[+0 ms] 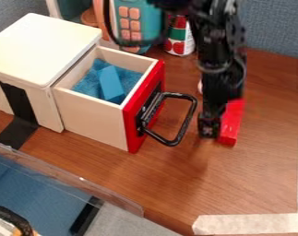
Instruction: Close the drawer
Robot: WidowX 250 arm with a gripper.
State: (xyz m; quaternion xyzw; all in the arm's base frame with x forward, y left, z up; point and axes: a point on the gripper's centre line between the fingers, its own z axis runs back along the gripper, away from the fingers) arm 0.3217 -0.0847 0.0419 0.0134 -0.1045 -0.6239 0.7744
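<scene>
Your gripper (209, 129) hangs down over the wooden table (249, 184), right of the middle of the view, at the end of the black arm (220, 55) that comes in from the top edge. You cannot tell from this angle whether it is spread or pressed together. Just beside it, on the view's right, you have a red block (232, 122), partly behind the arm. A small pale thing (199, 86) peeks out by the arm higher up, too hidden to name.

To the view's left of your gripper, near it and with a gap between, is the black handle (187, 122) on the drawer's red front. The drawer (92, 117) stands well out of its white box (43, 48), so you can see into it: a blue cloth (86, 85) lines the inside, and a blue block (111, 83) lies on that, tilted. Black tape (18, 103) runs down the box's side onto the table.

Farther back you have a can (179, 37) with red and green on it, and beside it a teal toy phone (143, 27) with orange buttons, in front of a grey-blue wall (274, 27).

At the lower right, pale tape (249, 223) meets in a corner. At the lower left, a clear plastic edge (71, 173) slants above a blue surface (37, 189).
</scene>
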